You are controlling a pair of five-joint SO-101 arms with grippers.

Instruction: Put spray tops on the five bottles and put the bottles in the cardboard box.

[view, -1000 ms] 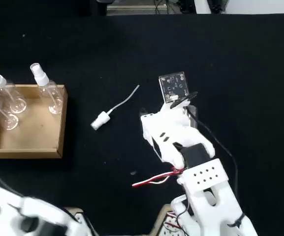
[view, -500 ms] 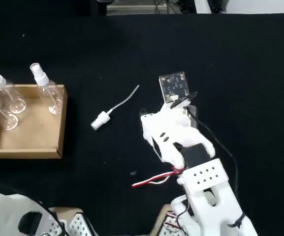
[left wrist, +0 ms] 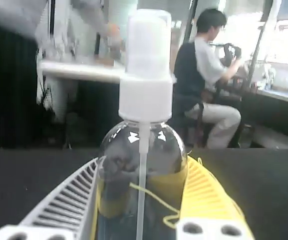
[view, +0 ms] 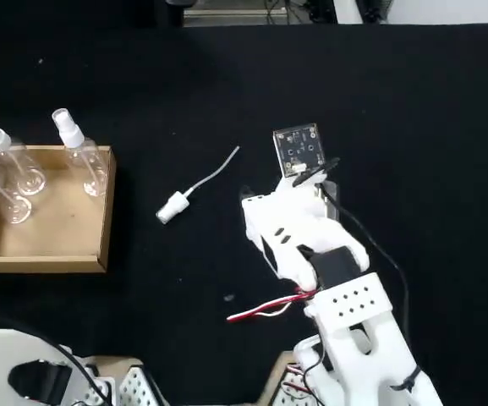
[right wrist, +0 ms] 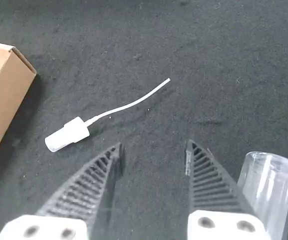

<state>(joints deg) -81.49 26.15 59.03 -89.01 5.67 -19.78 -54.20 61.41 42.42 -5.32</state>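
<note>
I read this as the fourth bottle's delivery. My left gripper (left wrist: pixel 144 167) pinches a clear round plastic bottle (left wrist: pixel 143 142) already wearing its white spray top. It needs carrying to the shallow brown cardboard box (view: pixel 106 222) at nine o'clock on the table, where three capped clear bottles (view: pixel 81 161) stand. My right gripper (right wrist: pixel 153 145) hangs spread and empty. The loose white spray top with its long dip tube (view: pixel 174 207) lies at three o'clock from the box, and the last uncapped clear bottle (right wrist: pixel 269 190) lies just beside one right finger. That top wants a clean pinch next. Since a second ago my left arm (view: pixel 24 376) has dropped back toward six o'clock; nothing else has shifted.
</note>
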